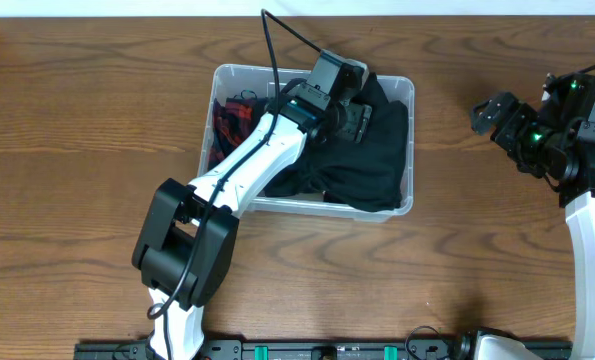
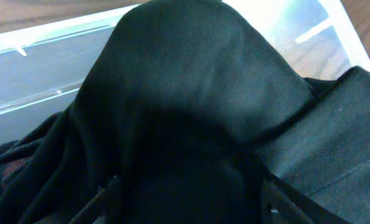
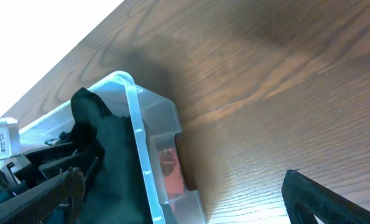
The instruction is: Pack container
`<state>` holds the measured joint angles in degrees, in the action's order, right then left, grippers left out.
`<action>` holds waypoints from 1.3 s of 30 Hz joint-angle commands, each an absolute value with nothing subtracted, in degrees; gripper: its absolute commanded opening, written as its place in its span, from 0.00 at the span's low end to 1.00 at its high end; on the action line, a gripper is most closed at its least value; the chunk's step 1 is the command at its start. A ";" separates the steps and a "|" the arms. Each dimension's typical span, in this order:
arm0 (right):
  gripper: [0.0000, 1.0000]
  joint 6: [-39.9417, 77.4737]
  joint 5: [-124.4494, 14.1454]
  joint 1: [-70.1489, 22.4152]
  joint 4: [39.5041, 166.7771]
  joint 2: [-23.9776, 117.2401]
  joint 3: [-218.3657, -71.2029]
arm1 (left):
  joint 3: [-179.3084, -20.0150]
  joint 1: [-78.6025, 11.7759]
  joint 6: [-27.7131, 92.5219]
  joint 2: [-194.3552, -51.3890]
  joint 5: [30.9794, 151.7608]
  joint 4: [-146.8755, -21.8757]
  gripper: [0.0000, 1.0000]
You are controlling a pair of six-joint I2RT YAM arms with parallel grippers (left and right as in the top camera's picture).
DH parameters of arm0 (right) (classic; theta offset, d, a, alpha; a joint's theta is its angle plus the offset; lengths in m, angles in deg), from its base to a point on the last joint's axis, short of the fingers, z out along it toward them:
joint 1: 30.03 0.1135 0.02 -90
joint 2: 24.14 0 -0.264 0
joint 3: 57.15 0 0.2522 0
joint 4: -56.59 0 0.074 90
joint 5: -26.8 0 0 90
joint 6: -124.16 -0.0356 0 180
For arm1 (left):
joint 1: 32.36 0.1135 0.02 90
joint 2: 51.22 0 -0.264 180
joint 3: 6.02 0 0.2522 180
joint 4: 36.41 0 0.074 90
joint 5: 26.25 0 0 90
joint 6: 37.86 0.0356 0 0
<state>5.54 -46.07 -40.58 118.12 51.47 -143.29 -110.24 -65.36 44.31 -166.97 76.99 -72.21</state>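
Overhead shows you the table [image 1: 77,100] from straight above. Left wrist sits close inside the container [image 2: 41,74]; right wrist views it sidelong, farther off.

i can't read any text, brand or number in these views. the only candidate is a pale part of the left gripper at the left edge of the right wrist view, beside the black cloth [image 3: 110,162] in the clear bin [image 3: 137,124]. its faint marks are too small to make out.
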 commanded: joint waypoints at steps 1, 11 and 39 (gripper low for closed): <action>0.99 5.94 -45.81 -40.88 118.15 51.52 -143.37 | -107.49 -65.51 44.81 -170.01 76.55 -75.95 0.70; 0.99 5.94 -45.81 -40.88 118.15 51.52 -143.37 | -108.01 -65.55 44.13 -149.35 71.85 -80.65 0.71; 0.99 5.94 -45.81 -40.88 118.15 51.52 -143.37 | -100.54 -59.87 26.78 -89.51 41.41 -127.69 0.98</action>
